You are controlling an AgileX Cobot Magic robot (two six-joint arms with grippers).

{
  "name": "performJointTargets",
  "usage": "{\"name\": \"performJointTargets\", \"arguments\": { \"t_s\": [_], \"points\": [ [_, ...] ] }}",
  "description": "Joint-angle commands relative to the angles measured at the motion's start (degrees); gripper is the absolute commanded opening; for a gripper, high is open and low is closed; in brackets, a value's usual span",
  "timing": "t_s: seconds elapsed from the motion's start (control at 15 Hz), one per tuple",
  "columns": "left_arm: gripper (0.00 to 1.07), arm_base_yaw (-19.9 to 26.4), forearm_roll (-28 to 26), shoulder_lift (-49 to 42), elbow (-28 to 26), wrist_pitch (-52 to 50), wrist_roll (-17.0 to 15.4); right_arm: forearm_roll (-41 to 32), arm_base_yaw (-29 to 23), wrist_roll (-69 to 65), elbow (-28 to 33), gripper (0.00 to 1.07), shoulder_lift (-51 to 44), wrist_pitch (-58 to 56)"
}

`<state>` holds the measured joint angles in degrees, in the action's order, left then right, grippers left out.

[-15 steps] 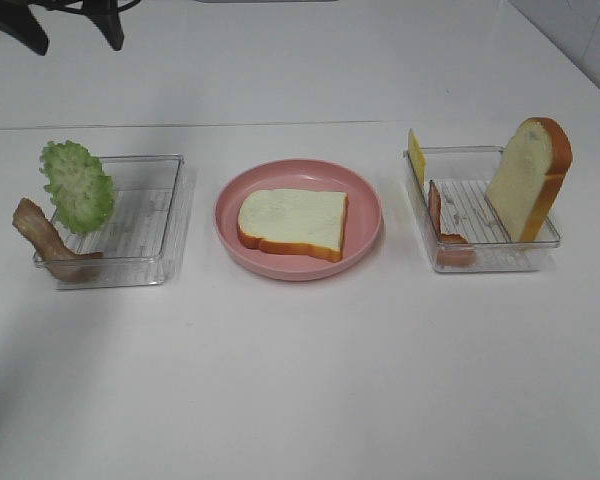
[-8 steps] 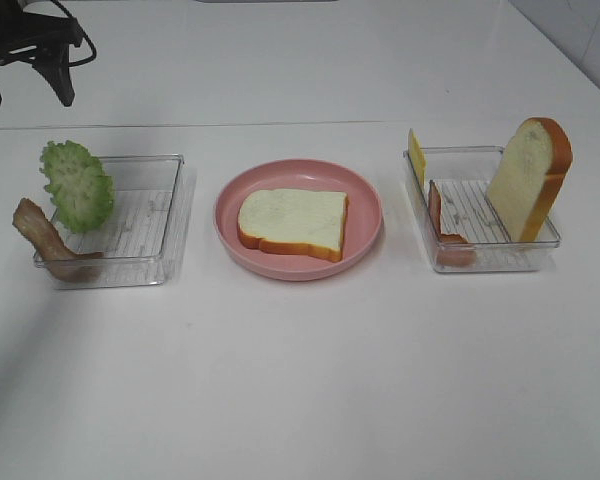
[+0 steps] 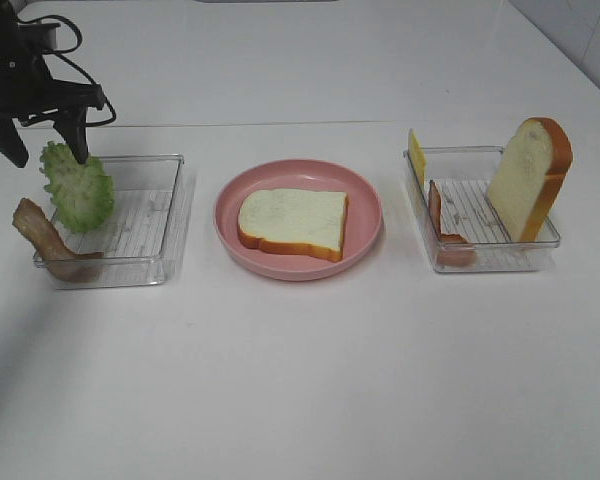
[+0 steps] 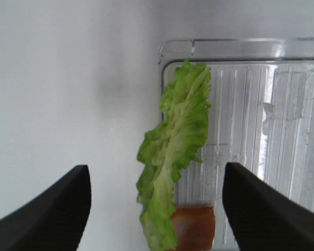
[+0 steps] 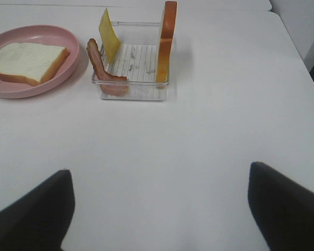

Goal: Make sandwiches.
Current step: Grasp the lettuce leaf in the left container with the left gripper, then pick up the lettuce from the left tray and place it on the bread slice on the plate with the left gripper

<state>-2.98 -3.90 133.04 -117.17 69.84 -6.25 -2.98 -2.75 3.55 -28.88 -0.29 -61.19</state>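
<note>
Now, seemingly the lettuce step: your left claw (image 3: pixel 50 152), open, straddles the lettuce leaf (image 3: pixel 80 192) at upper left; next, close and lift it to the bread slice (image 3: pixel 292 220).

Right hand (image 5: pixel 158 172): you see its two dark fingers (image 5: pixel 31 217) at the near corners of the view, spread wide, with only bare counter between them.
Counter (image 5: pixel 209 136): white; it carries everything you see.
Tray (image 5: pixel 131 94): clear plastic with a ribbed floor, well apart from your hand.
Upright bread slice (image 5: pixel 166 42): stands on edge against one tray wall, its orange-brown crust toward you.
Cheese square (image 5: pixel 109 39): yellow, leaning upright at the opposite wall.
Bacon strip (image 5: pixel 100 65): leans beside the cheese, its lower end curled in the tray's near corner.
Plate (image 5: pixel 68 70): pink, just beside the tray on the bacon side.
Flat bread slice (image 5: pixel 26 61): lies flat on the plate.
</note>
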Motion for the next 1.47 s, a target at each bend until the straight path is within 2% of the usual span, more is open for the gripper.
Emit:
{"name": "performJointTargets", "arguments": {
  "t_s": [0.07, 0.4, 0.47, 0.53, 0.67, 0.8, 0.93, 1.0, 1.4, 1.47],
  "points": [
    [0.66, -0.17, -0.57, 1.09, 0.34, 0.00, -0.06, 0.11, 0.40, 0.74, 0.06, 0.85, -0.92, 0.52],
    [0.57, -0.17, -2.12, 1.66, 0.11, -2.18, -0.06, 0.11, 0.40, 0.74, 0.06, 0.85, -0.92, 0.52],
    [0.52, -0.17, -2.12, 1.66, 0.11, -2.58, -0.06, 0.11, 0.40, 0.74, 0.06, 0.85, -0.92, 0.52],
    [0.40, -0.17, -2.18, 1.66, 0.11, -2.86, -0.06, 0.11, 0.40, 0.74, 0.06, 0.85, -0.92, 0.52],
    [0.33, -0.17, -2.29, 1.66, 0.11, -2.86, -0.06, 0.11, 0.40, 0.74, 0.06, 0.85, -0.92, 0.52],
    [0.14, -0.17, -2.52, 1.66, 0.11, -2.86, 0.11, 0.11, 0.40, 0.74, 0.06, 0.85, -0.92, 0.52],
    [0.01, -0.17, -3.78, 1.66, 0.11, -2.86, 2.18, 0.11, 0.40, 0.74, 0.06, 0.85, -0.92, 0.52],
    [0.00, -0.17, -4.76, 1.66, 0.11, -2.86, 3.32, 0.11, 0.40, 0.74, 0.06, 0.85, -0.92, 0.52],
    [0.00, -0.17, -9.28, -1.15, -0.17, -3.67, 4.87, 0.11, 0.40, 0.74, 0.06, 0.85, -0.92, 0.52],
    [0.00, -0.17, -12.66, -2.64, -1.26, -4.30, 6.25, 0.11, 0.40, 0.74, 0.06, 0.85, -0.92, 0.52]
  ]
}}
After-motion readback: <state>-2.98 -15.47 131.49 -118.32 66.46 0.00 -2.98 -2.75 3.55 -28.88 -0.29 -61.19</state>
